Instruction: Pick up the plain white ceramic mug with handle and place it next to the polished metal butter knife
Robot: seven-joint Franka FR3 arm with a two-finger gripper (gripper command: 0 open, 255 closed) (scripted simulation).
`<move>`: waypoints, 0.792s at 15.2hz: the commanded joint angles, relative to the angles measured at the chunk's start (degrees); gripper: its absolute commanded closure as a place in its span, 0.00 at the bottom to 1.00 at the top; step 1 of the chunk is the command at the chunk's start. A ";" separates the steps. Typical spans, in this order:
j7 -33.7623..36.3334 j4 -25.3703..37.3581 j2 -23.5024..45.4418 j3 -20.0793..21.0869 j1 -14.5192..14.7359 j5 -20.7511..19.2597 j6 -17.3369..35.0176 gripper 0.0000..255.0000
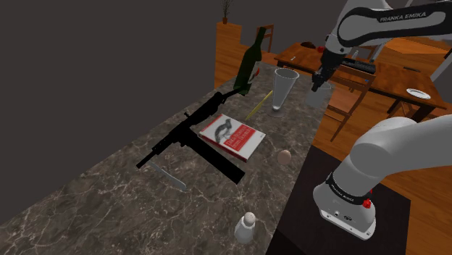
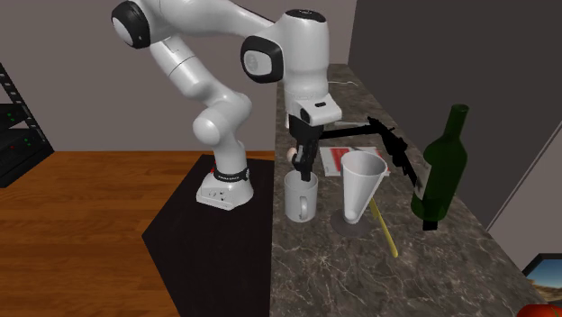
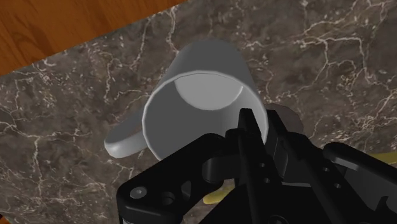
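The jaws pinched the white mug (image 2: 300, 203) by its wall, straddling the rim for a sure hold; it stood at the surface (image 1: 87, 210) edge, well apart from the knife (image 1: 168, 176).

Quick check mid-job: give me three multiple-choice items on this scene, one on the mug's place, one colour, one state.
1. Where is the mug? A. in a sink B. on the dark veined counter, beside the tall clear glass C. on a shelf
2. What colour is the bottle? A. dark green B. red C. white
3. How does the mug stand? A. on its side B. upside down C. upright, the pincer clasping its rim

1 B: it stands by the glass in the second exterior view.
2 A: both exterior views show it dark green.
3 C: the wrist view looks into its open mouth, pincer on the wall.
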 commanded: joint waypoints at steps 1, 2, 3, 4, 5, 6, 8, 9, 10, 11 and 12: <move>-0.11 1.53 -0.16 0.34 0.15 0.34 -1.70 1.00; -0.12 2.21 -0.29 0.53 0.21 0.50 -2.51 1.00; -0.14 2.90 -0.40 0.72 0.27 0.65 -3.31 1.00; -0.16 3.60 -0.50 0.90 0.33 0.81 -4.10 1.00; -0.18 4.31 -0.58 1.08 0.39 0.96 -4.89 1.00; -0.20 5.02 -0.64 1.26 0.45 1.11 -5.66 1.00; -0.25 6.48 -0.72 1.59 0.58 1.41 -7.21 1.00; -0.27 7.23 -0.74 1.76 0.65 1.56 -7.97 1.00; -0.29 7.98 -0.74 1.92 0.71 1.70 -8.72 1.00; -0.32 8.75 -0.73 2.08 0.78 1.84 -9.48 1.00; -0.35 9.52 -0.70 2.23 0.84 1.98 -10.22 1.00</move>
